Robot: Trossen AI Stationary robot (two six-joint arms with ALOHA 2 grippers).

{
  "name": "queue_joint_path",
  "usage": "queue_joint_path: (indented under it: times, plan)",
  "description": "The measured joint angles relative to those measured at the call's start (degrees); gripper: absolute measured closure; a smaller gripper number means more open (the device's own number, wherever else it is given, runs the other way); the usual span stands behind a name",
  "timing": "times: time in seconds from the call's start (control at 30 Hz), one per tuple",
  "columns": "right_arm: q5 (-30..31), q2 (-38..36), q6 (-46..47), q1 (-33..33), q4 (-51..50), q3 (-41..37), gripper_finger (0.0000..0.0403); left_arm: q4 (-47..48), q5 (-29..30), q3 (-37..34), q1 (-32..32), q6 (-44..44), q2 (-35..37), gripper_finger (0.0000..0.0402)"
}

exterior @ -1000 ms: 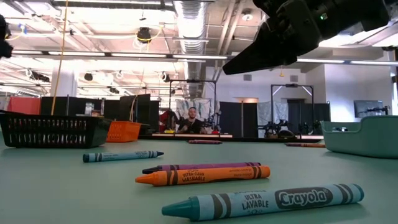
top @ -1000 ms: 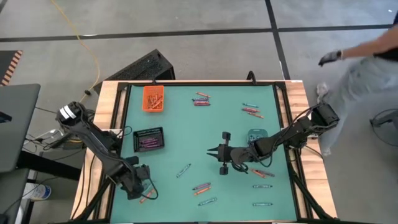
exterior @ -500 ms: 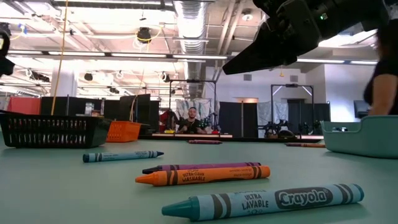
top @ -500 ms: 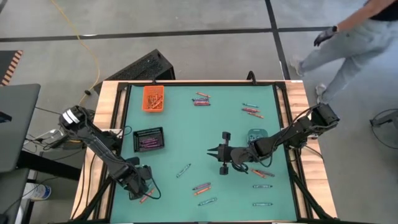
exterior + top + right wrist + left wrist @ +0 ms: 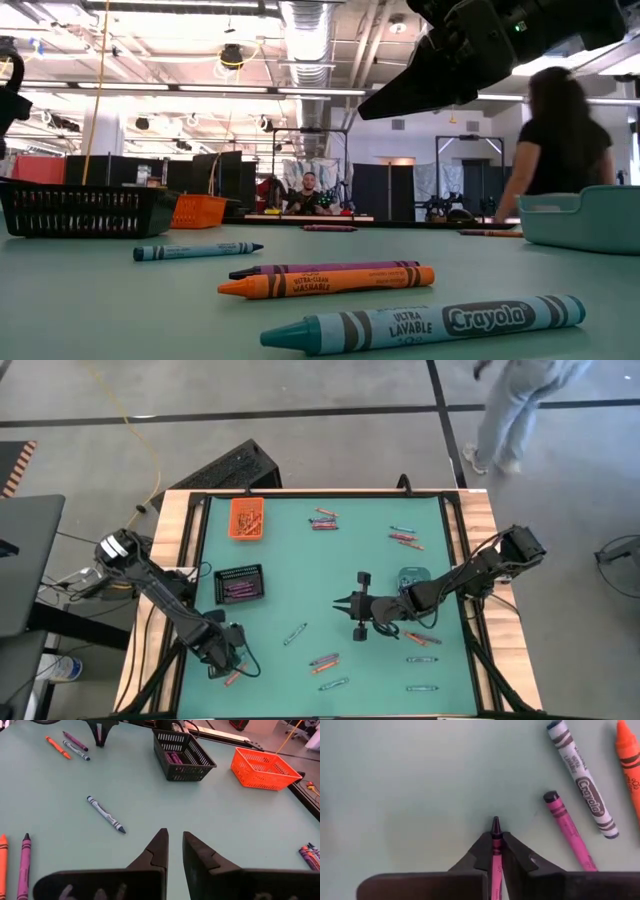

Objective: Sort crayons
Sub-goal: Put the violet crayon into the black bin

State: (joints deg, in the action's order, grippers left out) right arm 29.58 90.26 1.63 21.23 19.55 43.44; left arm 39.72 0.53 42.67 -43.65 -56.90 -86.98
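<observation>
Pink crayon (image 5: 495, 851), dark fingers (image 5: 481, 854)

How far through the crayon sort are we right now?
Early days. Done: some purple crayons lie in the black basket and a few crayons in the orange basket. In hand: the left gripper is shut on a pink crayon at the table's near left corner. Left: loose crayons across the mat, such as the blue one and the far group. The right gripper waits mid-table, holding nothing.

Bright, even overhead light from ceiling strip lamps (image 5: 300, 92), soft shadows, near crayons sharp, far room slightly blurred.
</observation>
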Motion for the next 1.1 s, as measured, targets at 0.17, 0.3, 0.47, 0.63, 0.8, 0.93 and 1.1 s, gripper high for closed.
queue_joint_path:
  times: [0.17, 0.3, 0.47, 0.63, 0.8, 0.93, 1.1]
  plan:
    - [0.0, 0.0, 0.1, 0.0, 0.0, 0.0, 0.0349, -0.3, 15.6, 2.8, 2.4, 8.8, 3.3, 0.0387]
    - [0.0, 0.0, 0.0, 0.0, 0.0, 0.0, 0.0349, 1.7, 24.7, 4.7, 5.5, 14.3, 8.7, 0.0389]
    - [0.0, 0.0, 0.3, 0.0, -0.1, 0.0, 0.0349, 2.6, 29.7, 5.1, 12.9, 22.1, 16.3, 0.0390]
    - [-0.2, 0.0, 0.3, 0.0, -0.5, 0.0, 0.0349, 4.9, 27.5, 4.7, 22.5, 29.8, 20.2, 0.0390]
    - [-1.1, 0.0, 0.4, 0.0, -1.3, 0.0, 0.0349, 4.9, 20.8, 2.4, 29.6, 34.5, 19.7, 0.0390]
    - [-1.2, 0.0, 0.5, 0.0, -1.5, 0.0, 0.0349, 4.6, 19.4, 0.0, 32.1, 35.4, 19.3, 0.0388]
    - [-1.2, 0.0, 0.5, 0.0, -1.5, 0.0, 0.0349, 4.7, 19.4, -1.6, 33.3, 34.7, 19.3, 0.0383]
